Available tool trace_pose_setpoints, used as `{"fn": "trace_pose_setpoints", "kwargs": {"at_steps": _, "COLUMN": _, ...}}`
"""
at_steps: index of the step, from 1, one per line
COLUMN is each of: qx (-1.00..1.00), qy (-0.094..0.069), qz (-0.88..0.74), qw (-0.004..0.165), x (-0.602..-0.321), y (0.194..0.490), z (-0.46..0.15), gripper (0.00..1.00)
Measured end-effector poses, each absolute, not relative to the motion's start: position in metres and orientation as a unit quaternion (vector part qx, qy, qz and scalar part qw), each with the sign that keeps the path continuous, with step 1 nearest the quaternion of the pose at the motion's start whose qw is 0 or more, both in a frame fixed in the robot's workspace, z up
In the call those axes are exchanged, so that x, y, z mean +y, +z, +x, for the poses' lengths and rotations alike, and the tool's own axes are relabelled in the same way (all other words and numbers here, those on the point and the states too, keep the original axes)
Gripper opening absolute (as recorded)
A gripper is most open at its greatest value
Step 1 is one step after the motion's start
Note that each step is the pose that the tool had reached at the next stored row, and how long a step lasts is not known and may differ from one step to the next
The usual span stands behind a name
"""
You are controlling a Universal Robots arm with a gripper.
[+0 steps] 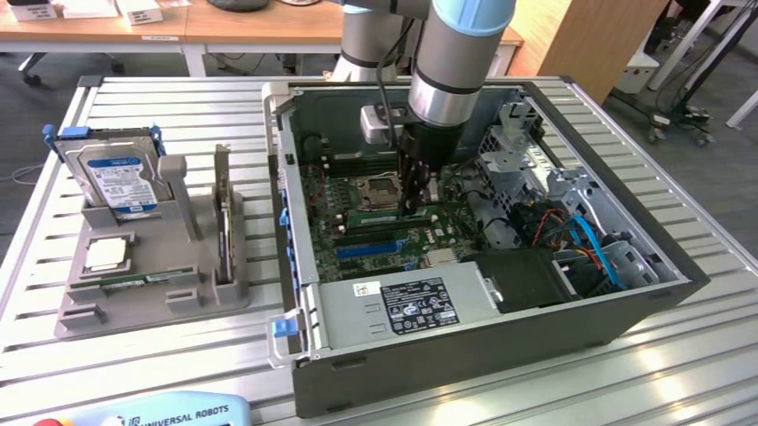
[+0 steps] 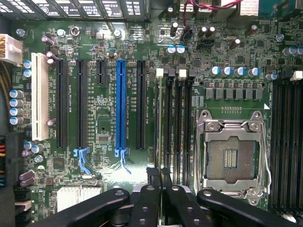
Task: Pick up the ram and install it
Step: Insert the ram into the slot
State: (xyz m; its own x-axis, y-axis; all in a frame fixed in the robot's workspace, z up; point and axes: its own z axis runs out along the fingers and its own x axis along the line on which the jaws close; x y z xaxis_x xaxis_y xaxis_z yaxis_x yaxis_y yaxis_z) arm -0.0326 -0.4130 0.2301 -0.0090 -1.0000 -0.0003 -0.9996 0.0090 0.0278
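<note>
Robotics lab or workshop. Slotted aluminium table carries an open PC case toward the exterior view's right edge and a grey parts fixture toward the left edge. Industrial arm reaches into the case. Pendant marked Universal Robots at the near edge. Wooden desks beyond the far edge, cables on the floor past the far right corner. Bare motherboard in the wrist view.

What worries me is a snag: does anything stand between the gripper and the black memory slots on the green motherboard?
Nothing visible does. The shut gripper hangs over the long black memory slots beside the square silver processor socket; no cable or part crosses them. Whether it holds the green ram stick cannot be told.
</note>
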Motion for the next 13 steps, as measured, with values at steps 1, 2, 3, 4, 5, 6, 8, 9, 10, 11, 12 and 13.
{"fn": "trace_pose_setpoints", "kwargs": {"at_steps": 1, "qx": -0.710, "qy": -0.010, "qz": 0.704, "qw": 0.010, "x": -0.4130, "y": 0.2304, "z": -0.0325, "gripper": 0.12}}
{"fn": "trace_pose_setpoints", "kwargs": {"at_steps": 2, "qx": -0.710, "qy": -0.010, "qz": 0.704, "qw": 0.010, "x": -0.4130, "y": 0.2309, "z": -0.0325, "gripper": 0.12}}
{"fn": "trace_pose_setpoints", "kwargs": {"at_steps": 3, "qx": -0.710, "qy": -0.010, "qz": 0.704, "qw": 0.010, "x": -0.4130, "y": 0.2313, "z": -0.0325, "gripper": 0.12}}
{"fn": "trace_pose_setpoints", "kwargs": {"at_steps": 4, "qx": -0.710, "qy": -0.010, "qz": 0.704, "qw": 0.010, "x": -0.4130, "y": 0.2316, "z": -0.0325, "gripper": 0.12}}
{"fn": "trace_pose_setpoints", "kwargs": {"at_steps": 5, "qx": -0.710, "qy": -0.010, "qz": 0.704, "qw": 0.010, "x": -0.4130, "y": 0.2318, "z": -0.0324, "gripper": 0.12}}
{"fn": "trace_pose_setpoints", "kwargs": {"at_steps": 6, "qx": -0.710, "qy": -0.010, "qz": 0.704, "qw": 0.010, "x": -0.4129, "y": 0.2318, "z": -0.0324, "gripper": 0.12}}
{"fn": "trace_pose_setpoints", "kwargs": {"at_steps": 8, "qx": -0.710, "qy": -0.010, "qz": 0.704, "qw": 0.010, "x": -0.4130, "y": 0.2320, "z": -0.0325, "gripper": 0.12}}
{"fn": "trace_pose_setpoints", "kwargs": {"at_steps": 9, "qx": -0.710, "qy": -0.010, "qz": 0.704, "qw": 0.010, "x": -0.4130, "y": 0.2319, "z": -0.0324, "gripper": 0.12}}
{"fn": "trace_pose_setpoints", "kwargs": {"at_steps": 10, "qx": -0.710, "qy": -0.010, "qz": 0.704, "qw": 0.010, "x": -0.4130, "y": 0.2319, "z": -0.0324, "gripper": 0.12}}
{"fn": "trace_pose_setpoints", "kwargs": {"at_steps": 11, "qx": -0.710, "qy": -0.010, "qz": 0.704, "qw": 0.010, "x": -0.4130, "y": 0.2319, "z": -0.0325, "gripper": 0.12}}
{"fn": "trace_pose_setpoints", "kwargs": {"at_steps": 12, "qx": -0.710, "qy": -0.010, "qz": 0.704, "qw": 0.010, "x": -0.4130, "y": 0.2317, "z": -0.0324, "gripper": 0.12}}
{"fn": "trace_pose_setpoints", "kwargs": {"at_steps": 13, "qx": -0.710, "qy": -0.010, "qz": 0.704, "qw": 0.010, "x": -0.4130, "y": 0.2313, "z": -0.0324, "gripper": 0.12}}
